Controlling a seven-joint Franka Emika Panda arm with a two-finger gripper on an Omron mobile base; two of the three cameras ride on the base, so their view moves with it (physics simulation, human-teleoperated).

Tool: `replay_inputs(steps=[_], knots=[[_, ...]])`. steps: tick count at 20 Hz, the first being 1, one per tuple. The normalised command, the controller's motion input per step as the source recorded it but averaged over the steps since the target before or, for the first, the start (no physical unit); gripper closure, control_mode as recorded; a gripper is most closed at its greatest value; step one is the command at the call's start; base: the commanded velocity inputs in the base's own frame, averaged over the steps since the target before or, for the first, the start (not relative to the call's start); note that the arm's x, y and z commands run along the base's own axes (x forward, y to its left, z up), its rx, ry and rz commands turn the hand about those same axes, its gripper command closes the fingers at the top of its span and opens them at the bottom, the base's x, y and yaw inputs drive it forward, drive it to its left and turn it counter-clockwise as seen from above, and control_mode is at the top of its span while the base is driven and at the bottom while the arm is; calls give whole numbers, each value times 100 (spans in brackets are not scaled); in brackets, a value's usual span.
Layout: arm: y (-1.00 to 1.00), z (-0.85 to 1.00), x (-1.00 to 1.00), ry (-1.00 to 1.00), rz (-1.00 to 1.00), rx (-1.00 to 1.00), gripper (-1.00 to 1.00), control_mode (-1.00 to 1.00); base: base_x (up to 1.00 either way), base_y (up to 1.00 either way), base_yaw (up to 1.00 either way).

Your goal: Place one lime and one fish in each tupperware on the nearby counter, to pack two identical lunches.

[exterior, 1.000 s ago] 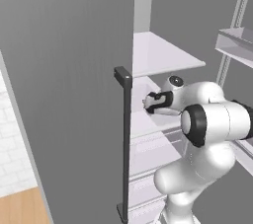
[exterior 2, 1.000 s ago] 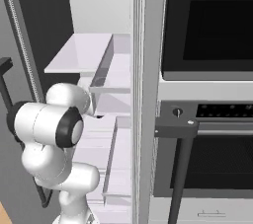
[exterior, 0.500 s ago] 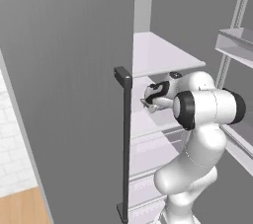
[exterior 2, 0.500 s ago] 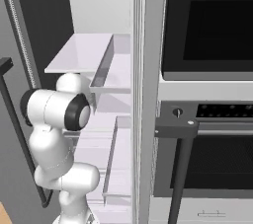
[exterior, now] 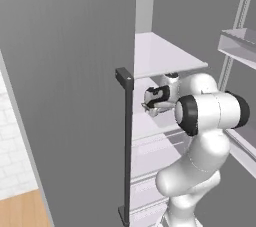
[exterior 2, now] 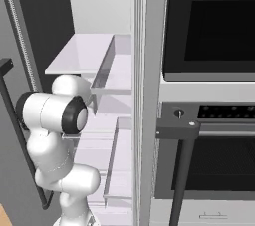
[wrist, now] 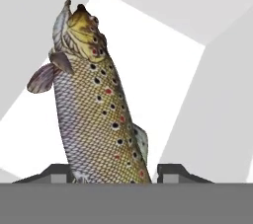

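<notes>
Arm has swung further left than a second ago and the hand is now tucked in under the upper fridge shelf (exterior: 167,56), reaching into the open fridge. Gripper (exterior: 152,102) is over the shelf, well behind the open door's edge and the black door handle (exterior: 126,141).

Hand view: fish (wrist: 96,109), a spotted trout, sits straight between the two fingertips (wrist: 170,171), head pointing away, body running down to the bottom of the view. The jaws have come in from wide apart a second ago to roughly half. I can't tell whether they are actually pressing on the fish yet; the contact point is hidden at the bottom of the view. Looks like a grasp closing, not finished.

Fish lies on the white fridge shelf (wrist: 163,70), nothing else visible beside it.

Task meaning: this is the pick of one fish, early stage. Judging by this, nothing is packed yet; lime, containers and counter are not in sight. Oven (exterior 2: 209,26) stands right of the fridge.

Risk: a long slippery body may pivot if gripped off-centre.
</notes>
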Motion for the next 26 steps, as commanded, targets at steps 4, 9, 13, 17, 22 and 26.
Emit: replay_inputs(steps=[4,9,13,17,22,26], knots=[[4,-18,-100,0,0,0,100,-100,0,0,0],[22,28,-78,-3,-4,2,100,-100,0,0,0],[6,52,-76,-10,-23,0,100,-100,0,0,0],[16,71,-44,-9,-37,3,100,-100,0,0,0],[0,55,-54,0,-48,28,100,-100,0,0,0],[3,58,-63,-2,-30,33,100,-100,0,0,0]])
